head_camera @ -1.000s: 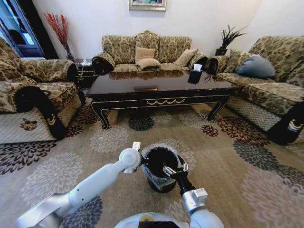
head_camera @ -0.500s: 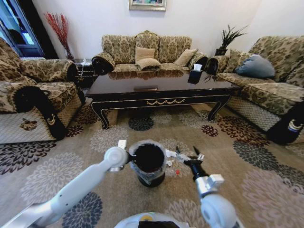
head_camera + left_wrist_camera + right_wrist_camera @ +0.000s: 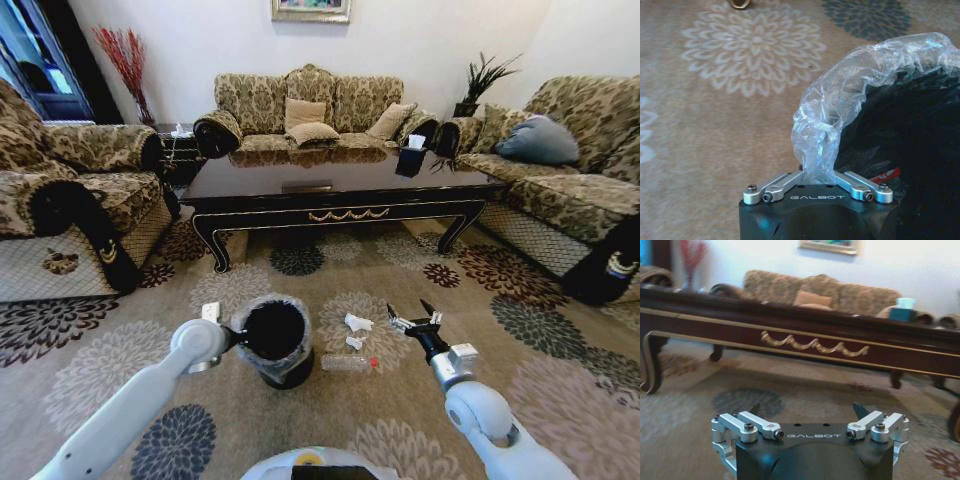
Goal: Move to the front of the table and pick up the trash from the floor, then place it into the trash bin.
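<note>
I have the left gripper (image 3: 234, 338) clamped on the near-left rim of the trash bin (image 3: 272, 342), its fingers pinched together over the crinkled clear liner (image 3: 840, 115), which bunches up between them in the left wrist view. The bin stands on the patterned carpet (image 3: 120, 360) in front of the table (image 3: 340, 190), its black inside facing up at my head camera. Just to the bin's right, on a pale flower of the carpet, lie two crumpled white paper scraps (image 3: 357, 322), one beyond the other, and nearer me a clear bottle (image 3: 348, 363) on its side with its red cap pointing right, one end almost touching the foot of the bin. My right gripper (image 3: 414, 319) hangs to the right of that trash, above the carpet, fingers spread wide with nothing between them. From the right wrist camera the gripper faces the table's front apron, and I see the gold scroll ornament (image 3: 815, 344) straight ahead with the sofa (image 3: 815, 292) behind it. A teal tissue box (image 3: 412, 155) sits on the table's far right end.
</note>
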Robot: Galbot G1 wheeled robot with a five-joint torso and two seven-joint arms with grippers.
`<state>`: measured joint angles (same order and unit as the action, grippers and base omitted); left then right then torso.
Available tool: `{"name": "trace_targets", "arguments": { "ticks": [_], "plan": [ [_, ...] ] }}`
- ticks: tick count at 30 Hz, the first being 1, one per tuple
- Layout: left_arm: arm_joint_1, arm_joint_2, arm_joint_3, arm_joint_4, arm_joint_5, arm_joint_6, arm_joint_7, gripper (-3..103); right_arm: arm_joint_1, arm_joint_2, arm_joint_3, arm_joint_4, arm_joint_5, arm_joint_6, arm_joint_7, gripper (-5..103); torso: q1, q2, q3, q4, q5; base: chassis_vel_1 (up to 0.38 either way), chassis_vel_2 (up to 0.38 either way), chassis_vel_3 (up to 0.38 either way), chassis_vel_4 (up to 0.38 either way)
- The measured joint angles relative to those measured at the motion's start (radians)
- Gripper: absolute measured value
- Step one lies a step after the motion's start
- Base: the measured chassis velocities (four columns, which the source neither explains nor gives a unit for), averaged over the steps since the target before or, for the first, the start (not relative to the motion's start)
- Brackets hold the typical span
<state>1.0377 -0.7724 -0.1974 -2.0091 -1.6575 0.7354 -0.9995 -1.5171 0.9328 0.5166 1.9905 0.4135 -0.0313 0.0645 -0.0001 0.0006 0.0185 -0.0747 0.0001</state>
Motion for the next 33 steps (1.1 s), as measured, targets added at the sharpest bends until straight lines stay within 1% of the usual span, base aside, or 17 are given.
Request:
{"name": "trace_targets", "arguments": {
  "ticks": [2, 3, 4, 6, 9, 13, 15, 16, 18, 20, 21, 23, 24, 26, 29, 31, 33],
  "plan": [
    [0.034, 0.007, -0.031, -0.005, 0.017, 0.0, 0.019, 0, 0.021, -0.019, -0.011, -0.063, -0.055, 0.081, -0.074, 100, 0.0, 0.0, 0.0, 0.0003, -0.0003, 0.0, 0.0, 0.0, 0.0],
    [0.049, 0.008, -0.043, -0.006, 0.026, 0.0, 0.029, 0, 0.037, -0.028, -0.016, -0.112, -0.117, 0.144, -0.126, 100, 0.0, 0.0, 0.0, 0.0004, 0.0, 0.0, 0.0, 0.0, 0.0],
    [0.049, 0.008, -0.043, -0.006, 0.026, 0.0, 0.029, 0, 0.037, -0.028, -0.016, -0.112, -0.117, 0.144, -0.126, 100, 0.0, 0.0, 0.0, 0.0004, 0.0, 0.0, 0.0, 0.0, 0.0],
    [0.071, 0.009, -0.067, -0.007, 0.033, 0.0, 0.047, 0, 0.056, -0.04, -0.025, -0.17, -0.175, 0.199, -0.184, 100, 0.0, 0.0, 0.0, -0.0005, -0.0001, 0.0, 0.0, 0.0, 0.0],
    [0.142, 0.002, -0.145, -0.018, 0.045, 0.0, 0.067, 0, 0.11, -0.062, -0.08, -0.238, -0.171, 0.222, -0.26, 100, 0.0, 0.0, 0.0, -0.0001, -0.0002, 0.0, 0.0, 0.0, 0.0],
    [0.188, 0.001, -0.185, -0.021, 0.057, 0.0, 0.079, 0, 0.151, -0.077, -0.127, -0.293, -0.154, 0.249, -0.312, 100, 0.0, 0.0, 0.0, 0.0006, 0.0, 0.0, 0.0, 0.0, 0.0],
    [0.232, 0.0, -0.223, -0.031, 0.065, 0.0, 0.087, 0, 0.207, -0.096, -0.195, -0.374, -0.167, 0.279, -0.353, 100, 0.0, 0.0, 0.0, 0.0002, 0.0, 0.0, 0.0, 0.0, 0.0],
    [0.232, 0.0, -0.223, -0.031, 0.065, 0.0, 0.087, 0, 0.207, -0.096, -0.195, -0.374, -0.167, 0.279, -0.353, 100, 0.0, 0.0, 0.0, 0.0002, 0.0, 0.0, 0.0, 0.0, 0.0],
    [0.248, -0.003, -0.237, -0.037, 0.066, 0.0, 0.088, 0, 0.243, -0.103, -0.223, -0.42, -0.189, 0.296, -0.379, 100, 0.0, 0.0, 0.0, 0.0, 0.0002, 0.0, 0.0, 0.0, 0.0],
    [0.289, -0.009, -0.265, -0.051, 0.071, 0.0, 0.089, 0, 0.312, -0.115, -0.277, -0.51, -0.243, 0.334, -0.455, 100, 0.0, 0.0, 0.0, -0.0002, 0.0, 0.0, 0.0, 0.0, 0.0],
    [0.289, -0.009, -0.265, -0.051, 0.071, 0.0, 0.089, 0, 0.312, -0.115, -0.277, -0.51, -0.243, 0.334, -0.455, 100, 0.0, 0.0, 0.0, -0.0002, 0.0, 0.0, 0.0, 0.0, 0.0],
    [0.312, -0.012, -0.279, -0.059, 0.075, 0.0, 0.089, 0, 0.35, -0.119, -0.3, -0.555, -0.274, 0.356, -0.503, 100, 0.0, 0.0, 0.0, 0.0003, 0.0001, 0.0, 0.0, 0.0, 0.0],
    [0.332, -0.015, -0.29, -0.066, 0.076, 0.0, 0.089, 0, 0.379, -0.121, -0.317, -0.596, -0.303, 0.38, -0.553, 100, 0.0, 0.0, 0.0, 0.0004, -0.0004, 0.0, 0.0, 0.0, 0.0],
    [0.342, -0.018, -0.297, -0.069, 0.078, 0.0, 0.089, 0, 0.395, -0.12, -0.325, -0.622, -0.328, 0.397, -0.574, 100, 0.0, 0.0, 0.0, 0.0003, -0.0003, 0.0, 0.0, 0.0, 0.0],
    [0.359, -0.024, -0.311, -0.072, 0.086, 0.0, 0.089, 0, 0.434, -0.103, -0.337, -0.687, -0.408, 0.439, -0.611, 100, 0.0, 0.0, 0.0, 0.0001, -0.0001, 0.0, 0.0, 0.0, 0.0],
    [0.365, -0.025, -0.317, -0.074, 0.088, 0.0, 0.088, 0, 0.453, -0.089, -0.339, -0.732, -0.42, 0.468, -0.679, 100, 0.0, 0.0, 0.0, 0.0, 0.0, 0.0, 0.0, 0.0, 0.0],
    [0.367, -0.025, -0.319, -0.076, 0.088, 0.0, 0.088, 0, 0.46, -0.082, -0.337, -0.75, -0.437, 0.481, -0.706, 100, 0.0, 0.0, 0.0, 0.0001, 0.0, 0.0, 0.0, 0.0, 0.0]
  ]
}}
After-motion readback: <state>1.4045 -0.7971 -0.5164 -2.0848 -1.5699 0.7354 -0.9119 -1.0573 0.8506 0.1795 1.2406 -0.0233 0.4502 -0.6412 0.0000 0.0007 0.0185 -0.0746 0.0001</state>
